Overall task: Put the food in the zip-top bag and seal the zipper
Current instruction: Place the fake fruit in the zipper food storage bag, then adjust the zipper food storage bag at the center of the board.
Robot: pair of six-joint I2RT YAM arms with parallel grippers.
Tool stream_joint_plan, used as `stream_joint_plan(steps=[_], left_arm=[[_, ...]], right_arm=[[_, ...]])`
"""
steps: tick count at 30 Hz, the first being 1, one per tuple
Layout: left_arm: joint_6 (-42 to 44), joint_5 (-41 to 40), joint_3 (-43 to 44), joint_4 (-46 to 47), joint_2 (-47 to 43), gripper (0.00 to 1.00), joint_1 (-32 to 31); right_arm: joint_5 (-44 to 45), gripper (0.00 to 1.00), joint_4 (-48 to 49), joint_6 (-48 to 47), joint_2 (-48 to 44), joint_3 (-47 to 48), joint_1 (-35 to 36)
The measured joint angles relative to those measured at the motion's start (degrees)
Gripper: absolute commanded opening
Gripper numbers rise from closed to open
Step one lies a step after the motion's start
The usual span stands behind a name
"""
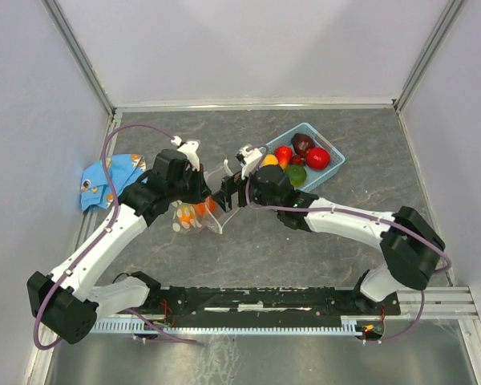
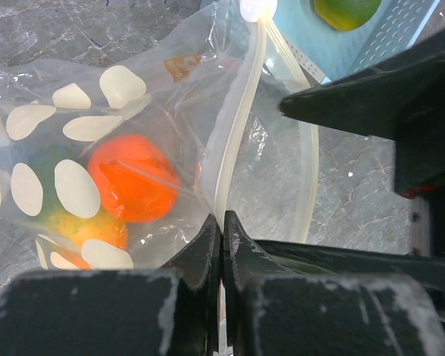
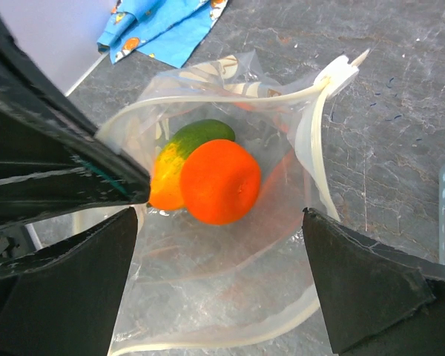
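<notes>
The zip-top bag (image 1: 197,215) was seen hanging from the left gripper above the grey table (image 1: 305,249) near the middle, between the two arms and left of the blue basket (image 1: 337,157). Its mouth was held open and turned toward the right. The left gripper (image 2: 222,226) was found with its jaws pressed together on the zipper (image 2: 236,141), a whitish strip being pinched between the fingertips at the bag's near edge. The right gripper (image 3: 219,215) was seen just above the open mouth with its jaws spread wide apart and nothing held between them. Inside the bag two pieces of food were visible, touching each other: an orange fruit (image 3: 221,182) and, behind it, a yellow-green fruit (image 3: 179,152). White dots were printed on part of the bag's wall. More food was left in the basket at the far right, among it a red piece (image 1: 318,158), a dark maroon piece (image 1: 302,143) and a green piece (image 1: 297,175). A blue patterned cloth (image 1: 108,180) was lying at the far left, well apart from the bag.
</notes>
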Motion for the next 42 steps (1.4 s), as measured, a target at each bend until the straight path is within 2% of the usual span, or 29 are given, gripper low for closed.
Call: stream_joint_plan(steps=[6, 10, 15, 19, 23, 26, 28, 33, 36, 39, 42], left_arm=[[0.0, -1.7, 0.0, 0.0, 0.0, 0.03, 0.0], [0.0, -2.3, 0.0, 0.0, 0.0, 0.03, 0.0], [0.0, -2.5, 0.0, 0.0, 0.0, 0.03, 0.0], [0.0, -2.7, 0.0, 0.0, 0.0, 0.03, 0.0], [0.0, -2.8, 0.0, 0.0, -0.2, 0.03, 0.0], [0.0, -2.9, 0.0, 0.0, -0.5, 0.03, 0.0], [0.0, -3.3, 0.0, -0.1, -0.6, 0.03, 0.0], [0.0, -6.1, 4.2, -3.2, 0.9, 0.03, 0.0], [0.0, -7.5, 7.6, -6.2, 2.1, 0.03, 0.0], [0.0, -9.6, 13.3, -9.7, 4.1, 0.03, 0.0], [0.0, -10.6, 16.0, -11.2, 4.3, 0.03, 0.1]], right_arm=[[2.4, 0.94, -7.5, 0.3, -7.8, 0.1, 0.1], [7.6, 0.88, -14.8, 1.4, -11.0, 1.3, 0.1], [12.6, 0.77, -22.4, 4.6, -8.9, 4.5, 0.1], [12.3, 0.68, -24.1, 8.1, -5.0, 5.4, 0.1], [11.0, 0.56, -26.3, 10.6, -0.6, 6.8, 0.1], [9.9, 0.36, -28.7, 11.6, 1.7, 8.8, 0.1], [9.7, 0.26, -30.9, 11.3, 2.2, 10.6, 0.1], [9.6, 0.10, -40.7, 9.4, 2.2, 22.1, 0.1], [9.3, 0.06, -45.3, 7.6, 2.2, 29.0, 0.1], [10.1, 0.11, -49.7, 6.1, 2.2, 34.0, 0.1], [10.7, 0.11, -52.2, 5.4, 2.3, 36.5, 0.1]])
